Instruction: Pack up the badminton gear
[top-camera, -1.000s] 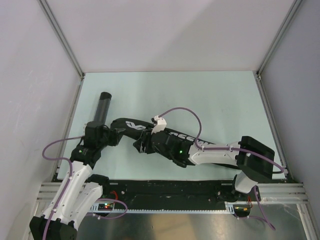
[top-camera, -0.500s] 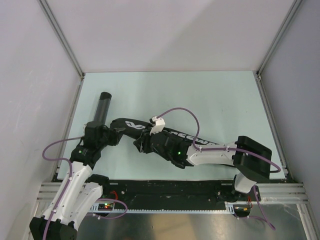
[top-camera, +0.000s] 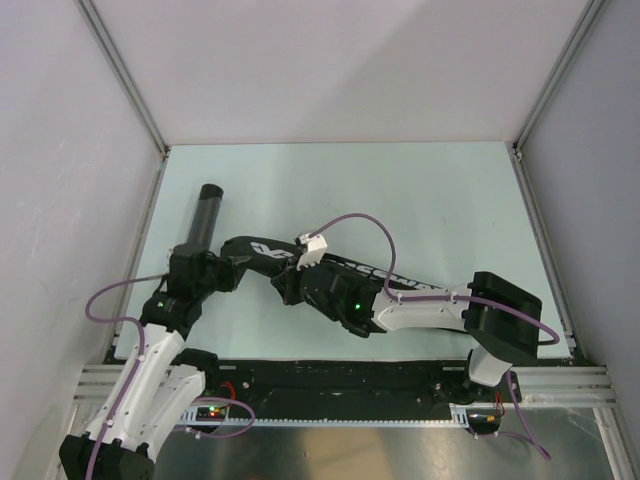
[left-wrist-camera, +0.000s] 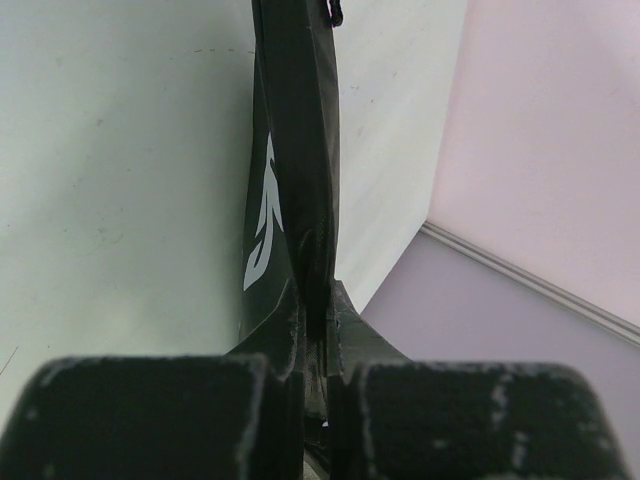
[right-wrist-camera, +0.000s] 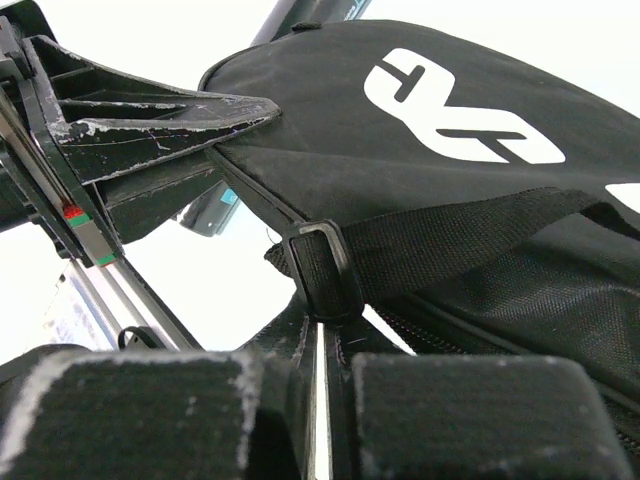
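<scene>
The long black racket bag (top-camera: 330, 272) with white lettering lies slantwise across the middle of the table. My left gripper (top-camera: 236, 268) is shut on its thin left end, with the fabric edge pinched between the fingers (left-wrist-camera: 318, 345). In the left wrist view the bag (left-wrist-camera: 290, 150) stretches away from the jaws. My right gripper (top-camera: 286, 291) is at the bag's near edge, shut. Its tips (right-wrist-camera: 322, 322) touch the lower end of the strap buckle (right-wrist-camera: 322, 268). I cannot tell whether they pinch it. The black tube (top-camera: 205, 214) lies beyond the left gripper.
Grey walls and aluminium rails (top-camera: 128, 80) close in the table on three sides. A black strip (top-camera: 330, 375) runs along the near edge by the arm bases. In the right wrist view the left gripper's finger (right-wrist-camera: 150, 112) reaches onto the bag's end.
My right gripper has gone from partly open to shut beside the strap buckle and has moved only slightly. The left gripper has kept its hold on the bag.
</scene>
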